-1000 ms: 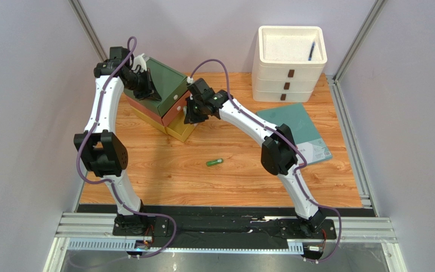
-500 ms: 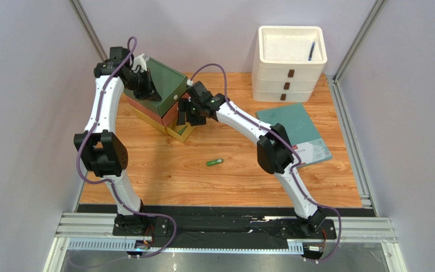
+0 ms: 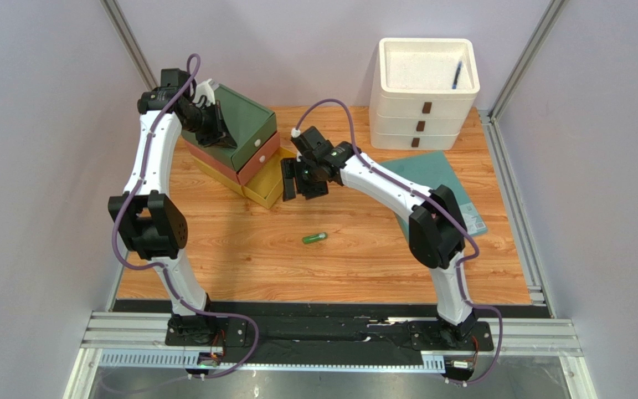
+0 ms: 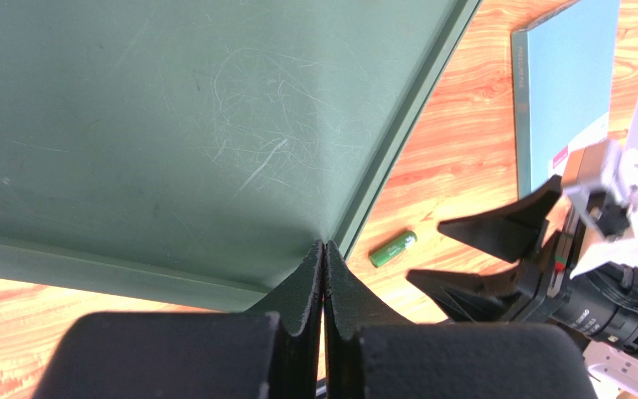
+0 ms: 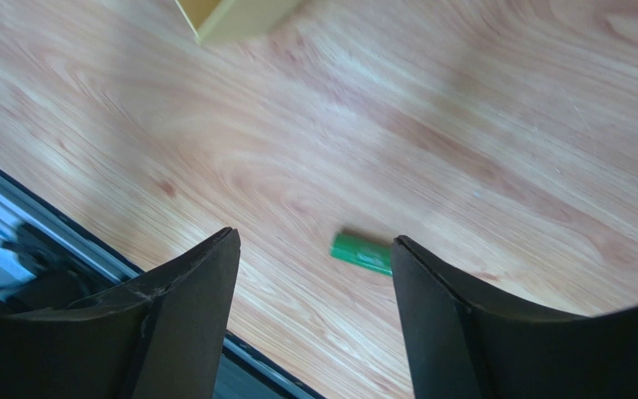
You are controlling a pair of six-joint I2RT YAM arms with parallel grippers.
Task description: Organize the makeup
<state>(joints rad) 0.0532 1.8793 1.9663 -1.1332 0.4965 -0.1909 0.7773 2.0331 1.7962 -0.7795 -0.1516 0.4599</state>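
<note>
Now our left gripper (image 4: pixel 322 278) sits at the far left over the green top of the stacked drawers (image 3: pixel 243 125), its fingers pressed together with nothing between them. Our right gripper (image 5: pixel 315 243) hangs spread wide and empty, just right of the stack's yellow bottom drawer (image 3: pixel 266 189). We see the bright green tube (image 3: pixel 315 238) lying alone on the table (image 3: pixel 347 266), nearer than both grippers, between the arms.

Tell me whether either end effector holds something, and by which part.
Nothing is held. The right end effector is open and empty; the left end effector is shut on nothing, its tips at the green box.
</note>
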